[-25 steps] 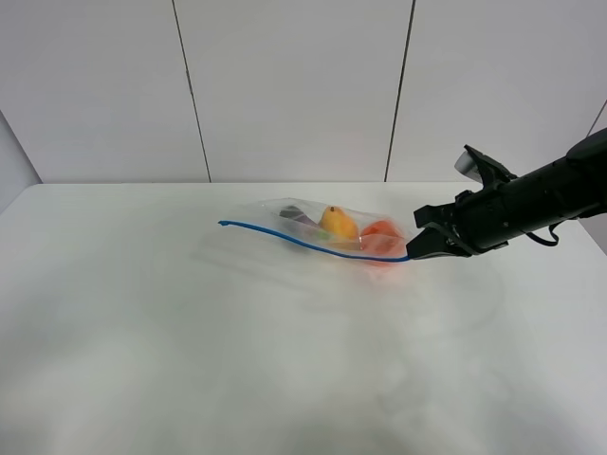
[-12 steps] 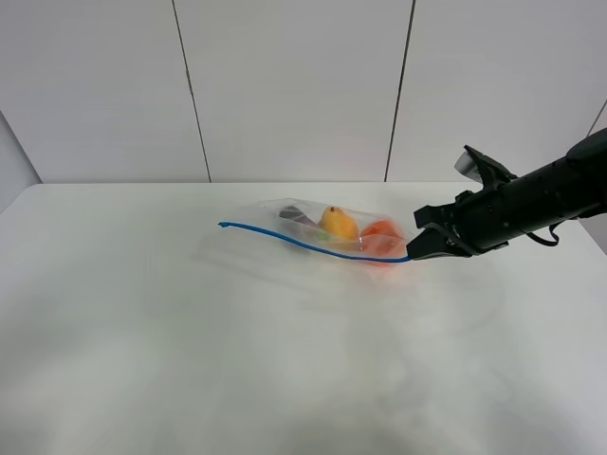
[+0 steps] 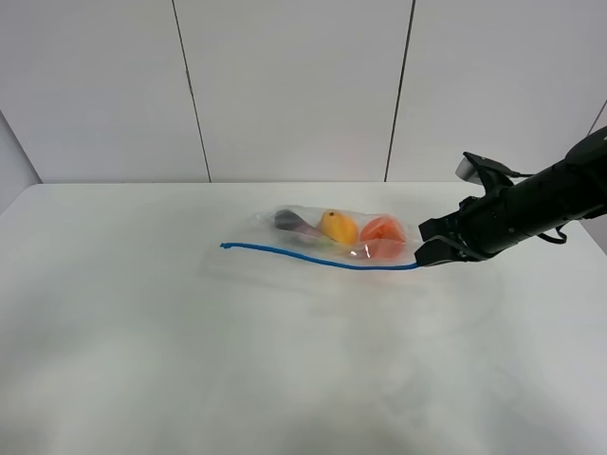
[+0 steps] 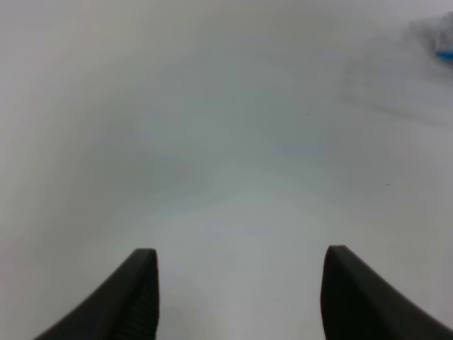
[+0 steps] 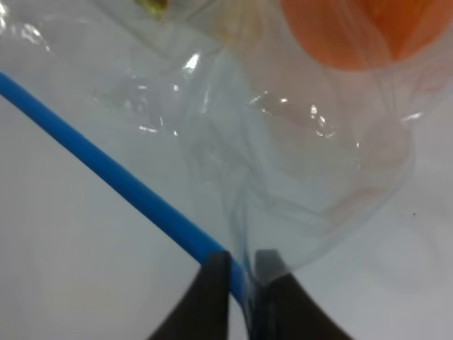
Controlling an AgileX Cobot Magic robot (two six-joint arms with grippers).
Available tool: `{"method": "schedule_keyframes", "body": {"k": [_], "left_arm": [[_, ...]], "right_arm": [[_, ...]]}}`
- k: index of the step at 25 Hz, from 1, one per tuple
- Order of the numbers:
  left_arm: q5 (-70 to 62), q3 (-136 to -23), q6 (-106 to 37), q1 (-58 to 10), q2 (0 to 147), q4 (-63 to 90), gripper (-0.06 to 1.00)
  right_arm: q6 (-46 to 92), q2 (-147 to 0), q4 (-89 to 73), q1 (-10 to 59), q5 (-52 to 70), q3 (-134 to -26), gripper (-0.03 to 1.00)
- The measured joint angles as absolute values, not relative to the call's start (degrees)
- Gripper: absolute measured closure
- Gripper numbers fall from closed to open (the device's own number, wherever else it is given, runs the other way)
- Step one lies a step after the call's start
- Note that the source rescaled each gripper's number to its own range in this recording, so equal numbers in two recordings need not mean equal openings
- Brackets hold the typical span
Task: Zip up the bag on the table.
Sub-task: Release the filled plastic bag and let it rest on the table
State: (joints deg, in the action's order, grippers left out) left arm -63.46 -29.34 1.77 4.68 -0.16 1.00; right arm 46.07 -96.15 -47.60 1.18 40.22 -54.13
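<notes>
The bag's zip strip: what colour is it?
Blue. The zip strip on the bag shows best in the right wrist view.

bag (image 3: pixel 327 237) on the table (image 3: pixel 190 360) right of centre, right end effector (image 3: pixel 424 252) at its right end

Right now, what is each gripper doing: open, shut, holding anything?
Left gripper: open, holding nothing.
Right gripper: jaws close together at the end of the bag's blue zip strip; whether they grip it cannot be told.
</notes>
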Motion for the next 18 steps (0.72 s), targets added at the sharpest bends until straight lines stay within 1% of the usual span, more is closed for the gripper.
{"method": "schedule_keyframes", "body": {"k": [2, 3, 4, 6, 7, 8, 10, 14, 18], "left_arm": [[-63.40, -29.34, 1.77, 4.68, -0.16, 1.00, 0.39], [-63.40, -29.34, 1.77, 4.68, -0.16, 1.00, 0.39], [-63.40, -29.34, 1.77, 4.68, -0.16, 1.00, 0.39], [-63.34, -29.34, 1.77, 4.68, -0.16, 1.00, 0.39], [-63.34, -29.34, 1.77, 4.68, -0.16, 1.00, 0.39], [-63.34, -29.34, 1.77, 4.68, -0.16, 1.00, 0.39], [-63.34, -29.34, 1.77, 4.68, -0.16, 1.00, 0.39], [-63.34, -29.34, 1.77, 4.68, -0.16, 1.00, 0.39], [-63.34, -29.34, 1.77, 4.68, -0.16, 1.00, 0.39]], "right_arm": [[46.00, -96.15, -47.49, 1.18, 39.25, -54.13, 0.57], [45.94, -96.15, -47.42, 1.18, 38.76, -54.13, 0.43], [45.89, -96.15, -47.42, 1.18, 38.14, -54.13, 0.34], [45.89, -96.15, -47.42, 1.18, 36.65, -54.13, 0.18], [45.82, -96.15, -47.42, 1.18, 35.75, -54.13, 0.12], [45.70, -96.15, -47.42, 1.18, 34.81, -54.13, 0.08], [45.08, -96.15, -47.42, 1.18, 33.16, -54.13, 0.04], [44.82, -96.15, -47.36, 1.18, 30.20, -54.13, 0.02], [44.80, -96.15, -47.12, 1.18, 28.12, -54.13, 0.02]]}}
